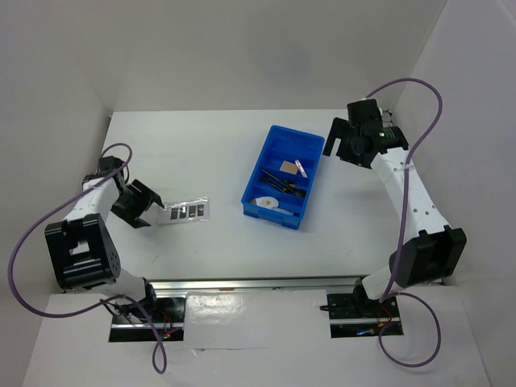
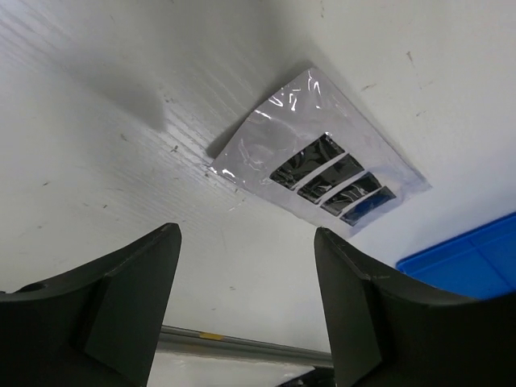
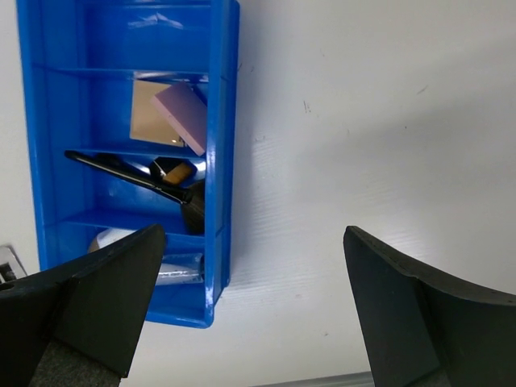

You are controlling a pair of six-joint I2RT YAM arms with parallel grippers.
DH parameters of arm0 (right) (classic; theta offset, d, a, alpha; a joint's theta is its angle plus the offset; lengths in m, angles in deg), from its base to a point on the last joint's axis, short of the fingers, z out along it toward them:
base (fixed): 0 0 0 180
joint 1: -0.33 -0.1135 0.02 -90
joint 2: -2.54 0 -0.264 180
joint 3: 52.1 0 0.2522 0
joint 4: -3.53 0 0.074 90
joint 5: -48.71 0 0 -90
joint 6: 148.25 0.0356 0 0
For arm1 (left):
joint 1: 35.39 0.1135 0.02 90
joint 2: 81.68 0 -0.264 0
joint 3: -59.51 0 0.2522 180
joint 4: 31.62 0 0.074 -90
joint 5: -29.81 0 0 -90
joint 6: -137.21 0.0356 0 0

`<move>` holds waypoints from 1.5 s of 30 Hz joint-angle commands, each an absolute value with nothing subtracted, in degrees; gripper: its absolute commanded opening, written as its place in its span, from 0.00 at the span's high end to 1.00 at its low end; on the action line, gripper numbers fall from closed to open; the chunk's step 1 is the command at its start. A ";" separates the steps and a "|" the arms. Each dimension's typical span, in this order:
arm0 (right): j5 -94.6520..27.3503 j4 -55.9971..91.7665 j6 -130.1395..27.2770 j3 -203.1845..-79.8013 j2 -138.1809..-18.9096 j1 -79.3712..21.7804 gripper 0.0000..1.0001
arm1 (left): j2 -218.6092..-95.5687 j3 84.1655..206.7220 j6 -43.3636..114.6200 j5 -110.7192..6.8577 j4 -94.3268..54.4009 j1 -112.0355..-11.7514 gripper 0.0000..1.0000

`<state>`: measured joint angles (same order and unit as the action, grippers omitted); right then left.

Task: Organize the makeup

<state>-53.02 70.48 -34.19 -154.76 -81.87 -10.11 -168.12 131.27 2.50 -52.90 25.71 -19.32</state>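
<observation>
Presently my left hand (image 2: 246,242) stands wide open and empty, just short of the silver-grey palette strip (image 2: 318,165), which lies flat on the table (image 1: 210,153), apart from the blue bin (image 1: 274,211). I judge a low approach pinching one short edge best, since the film wrapper looks slick. Thin black brushes (image 1: 284,184), a tan square pad (image 1: 287,167) and a white oval compact (image 1: 262,201) sit in the bin. Its near wall must be cleared. My right hand (image 3: 254,242) hovers fully open and empty, beside the bin.
</observation>
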 commanded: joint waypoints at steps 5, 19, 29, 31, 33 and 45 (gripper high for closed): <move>-54.56 68.71 -36.18 -152.69 -78.94 -9.78 0.01 | -167.81 126.98 3.97 -40.07 13.79 -15.89 0.21; -54.04 69.23 -36.19 -154.72 -80.52 -9.78 0.01 | -170.01 122.24 6.42 -40.69 10.98 -14.74 0.22; -52.99 69.76 -36.19 -155.42 -80.00 -10.30 0.01 | -170.27 113.71 9.41 -34.26 -2.03 -13.07 0.27; -52.98 69.76 -36.19 -155.42 -79.47 -10.30 0.01 | -171.50 112.48 8.89 -33.22 -4.76 -12.46 0.30; -52.98 69.76 -36.19 -155.42 -79.47 -10.30 0.01 | -172.20 111.86 8.89 -32.51 -5.29 -12.45 0.34; -51.75 68.71 -35.66 -155.42 -78.94 -10.30 0.01 | -173.35 110.53 6.08 -32.42 -12.06 -12.45 0.71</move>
<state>-52.36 70.46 -35.59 -152.97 -81.78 -10.13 -171.39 111.14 6.02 -29.93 -9.80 -12.63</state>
